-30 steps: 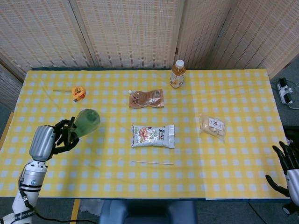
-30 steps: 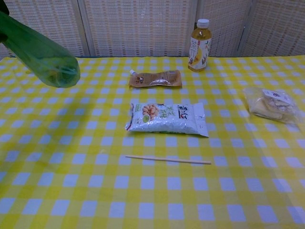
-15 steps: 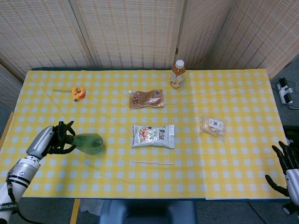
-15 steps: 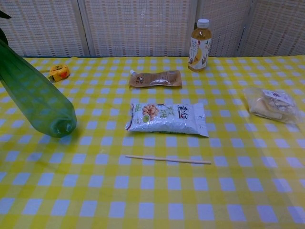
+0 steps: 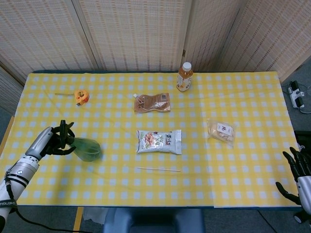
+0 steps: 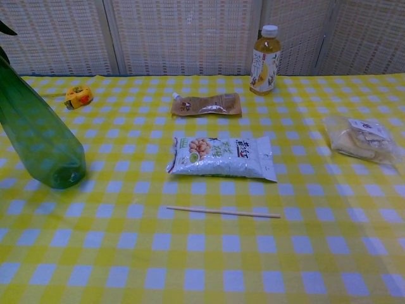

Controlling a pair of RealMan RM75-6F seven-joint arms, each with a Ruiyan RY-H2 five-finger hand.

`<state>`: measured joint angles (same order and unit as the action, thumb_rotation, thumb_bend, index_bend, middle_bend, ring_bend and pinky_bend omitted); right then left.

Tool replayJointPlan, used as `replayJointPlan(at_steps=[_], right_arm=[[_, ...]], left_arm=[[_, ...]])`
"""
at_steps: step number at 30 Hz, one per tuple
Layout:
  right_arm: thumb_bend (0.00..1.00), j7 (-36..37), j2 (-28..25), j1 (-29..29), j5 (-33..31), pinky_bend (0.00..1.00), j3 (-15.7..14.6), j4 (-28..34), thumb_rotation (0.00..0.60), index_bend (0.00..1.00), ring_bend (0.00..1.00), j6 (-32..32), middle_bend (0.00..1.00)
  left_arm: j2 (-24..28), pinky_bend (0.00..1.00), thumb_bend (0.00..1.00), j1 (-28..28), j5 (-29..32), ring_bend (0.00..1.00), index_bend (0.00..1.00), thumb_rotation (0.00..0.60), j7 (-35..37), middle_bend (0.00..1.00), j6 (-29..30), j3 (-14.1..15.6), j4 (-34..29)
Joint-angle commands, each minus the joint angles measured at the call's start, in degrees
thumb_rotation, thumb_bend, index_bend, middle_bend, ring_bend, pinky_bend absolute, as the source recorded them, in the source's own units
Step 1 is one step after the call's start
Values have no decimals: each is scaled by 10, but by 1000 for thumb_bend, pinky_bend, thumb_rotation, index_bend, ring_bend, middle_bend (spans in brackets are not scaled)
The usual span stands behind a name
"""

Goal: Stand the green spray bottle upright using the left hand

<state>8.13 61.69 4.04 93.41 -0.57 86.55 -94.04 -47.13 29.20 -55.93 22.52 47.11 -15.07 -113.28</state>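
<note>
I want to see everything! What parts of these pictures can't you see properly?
- Green spray bottle: its top runs off the chest view's left edge; in the head view the left robot hand covers it.
- Right robot hand: cut off at the head view's corner.
- Snack bag: print too small to read.

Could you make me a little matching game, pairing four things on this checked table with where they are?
Things:
1. green spray bottle
2. tea bottle
3. white snack bag
4. thin wooden stick

Places:
A. far edge of the table, standing
B. held by the left hand, tilted
C. nearest the front edge, lying flat
D. middle of the table, lying flat

Pairs: 1-B, 2-A, 3-D, 4-C
</note>
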Motion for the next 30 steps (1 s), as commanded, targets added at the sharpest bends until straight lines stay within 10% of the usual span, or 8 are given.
replayJointPlan(at_steps=[1, 10, 19, 30], right_arm=[[305, 0, 0, 0, 0, 0, 0, 0, 600, 0, 0, 1, 0], [305, 0, -1, 1, 3, 0, 0, 0, 600, 0, 0, -4, 0], [305, 2, -1, 1, 4, 0, -1, -1, 600, 0, 0, -3, 0], [305, 0, 0, 1, 5, 0, -1, -1, 600, 0, 0, -4, 0]], left_arm=[[-5, 1000, 581, 0, 0, 1000, 706, 600, -2, 1000, 4, 0, 5], [-11, 1000, 454, 6, -7, 1000, 625, 600, -24, 1000, -5, 12, 15], [-13, 1000, 166, 10, 4, 1000, 240, 600, -36, 1000, -3, 13, 15], [-9, 1000, 125, 4, 1, 1000, 146, 600, -18, 1000, -2, 9, 19]])
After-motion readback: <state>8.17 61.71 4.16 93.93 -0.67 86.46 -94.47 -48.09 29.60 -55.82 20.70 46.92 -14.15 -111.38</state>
